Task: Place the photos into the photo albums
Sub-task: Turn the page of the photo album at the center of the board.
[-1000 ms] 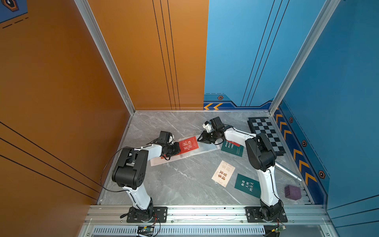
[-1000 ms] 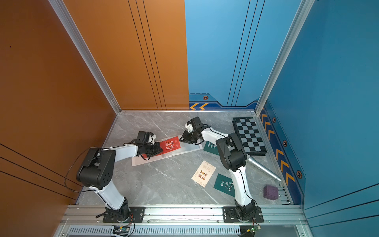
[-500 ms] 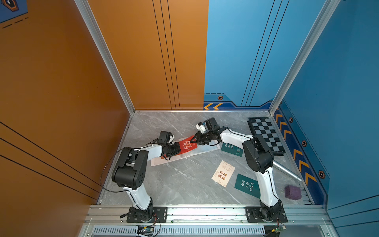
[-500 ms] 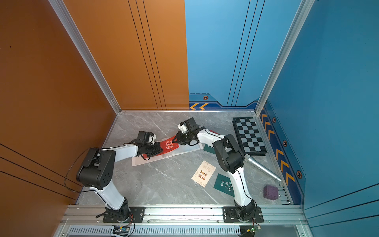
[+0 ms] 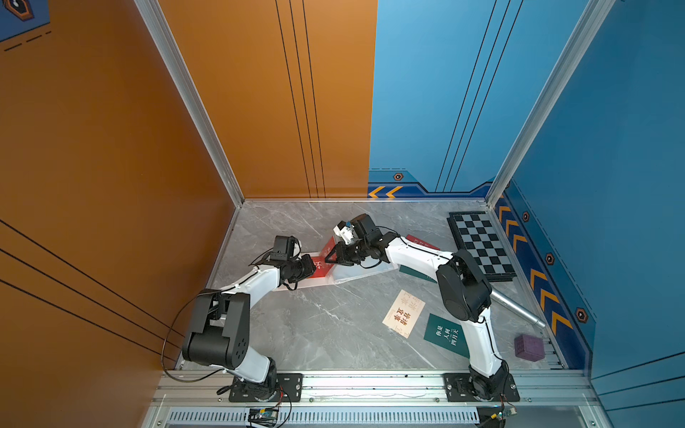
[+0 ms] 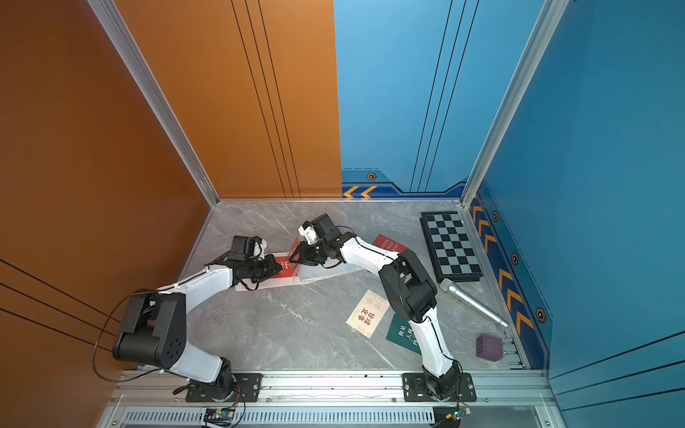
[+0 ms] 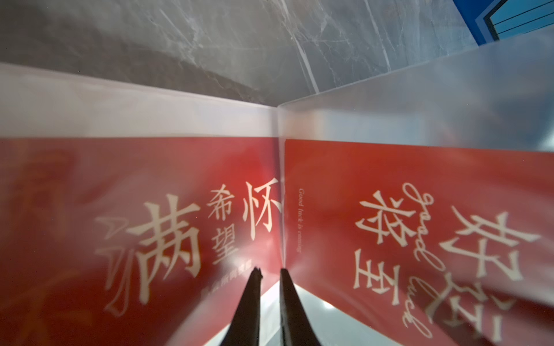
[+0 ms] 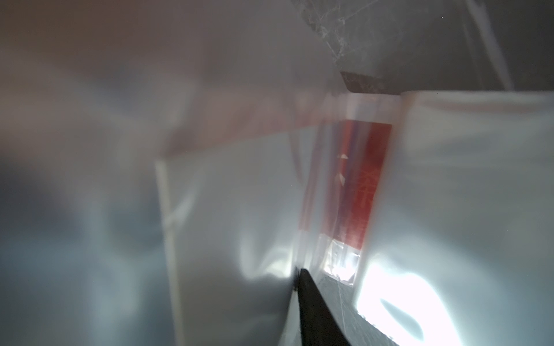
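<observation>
Grey marble tabletop (image 5: 326, 333) carries the photo album (image 5: 357, 272), which lies open just below the middle of both top views. My left gripper (image 7: 269, 277) reaches over the album's flat page from the left of the frame. In the left wrist view its two black fingertips (image 7: 253, 287) stand a narrow gap apart, low over a red card (image 7: 156, 215) that sits inside that page's clear sleeve. Just past the spine a second page stands raised, and it holds a second red card (image 7: 419, 239) printed "Good luck is coming".

My right gripper (image 5: 331, 258) meets that raised page from the right. The right wrist view is blurred and shows only one black finger (image 8: 314, 314) against clear plastic, so I cannot tell whether that pair is closed on the page.

Right of the album, a red MONEY card (image 5: 420, 242) and a dark green card (image 5: 411, 272) lie partly under my right arm. Toward the lower right lie a cream card (image 5: 403, 315) and a second dark green card (image 5: 444, 335). A checkerboard (image 5: 482, 248), a silver microphone (image 5: 515, 307) and a purple box (image 5: 529, 346) line the right edge.
</observation>
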Robot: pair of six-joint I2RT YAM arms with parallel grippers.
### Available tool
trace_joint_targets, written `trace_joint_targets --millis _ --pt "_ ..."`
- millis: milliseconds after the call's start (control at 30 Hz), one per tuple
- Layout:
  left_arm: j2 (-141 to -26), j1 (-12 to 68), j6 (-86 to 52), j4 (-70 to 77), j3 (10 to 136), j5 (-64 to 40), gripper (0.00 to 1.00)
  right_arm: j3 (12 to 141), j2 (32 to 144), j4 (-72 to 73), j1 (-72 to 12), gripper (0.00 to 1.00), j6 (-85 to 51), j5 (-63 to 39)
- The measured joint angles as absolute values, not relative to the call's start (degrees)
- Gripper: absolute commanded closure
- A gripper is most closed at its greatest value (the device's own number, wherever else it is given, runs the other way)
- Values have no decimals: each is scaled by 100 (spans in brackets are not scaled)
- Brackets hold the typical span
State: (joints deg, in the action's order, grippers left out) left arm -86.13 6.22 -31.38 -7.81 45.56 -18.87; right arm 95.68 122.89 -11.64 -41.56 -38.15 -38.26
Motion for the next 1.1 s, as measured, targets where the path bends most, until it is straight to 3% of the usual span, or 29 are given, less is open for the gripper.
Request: trace_joint_targets --millis 400,767,1100 --pt "-6816 -427 -3312 -943 3568 -1706 86 10632 12658 -1507 -4831 54 -3621 -3575" --pt "-5607 -1573 -3330 -1570 3387 -1656 87 10936 13353 -1828 -5094 48 -3603 -3747" --pt "-5548 -1393 -3328 -1636 3376 -2027 87 10634 12523 -2021 -5172 47 -3533 -3859"
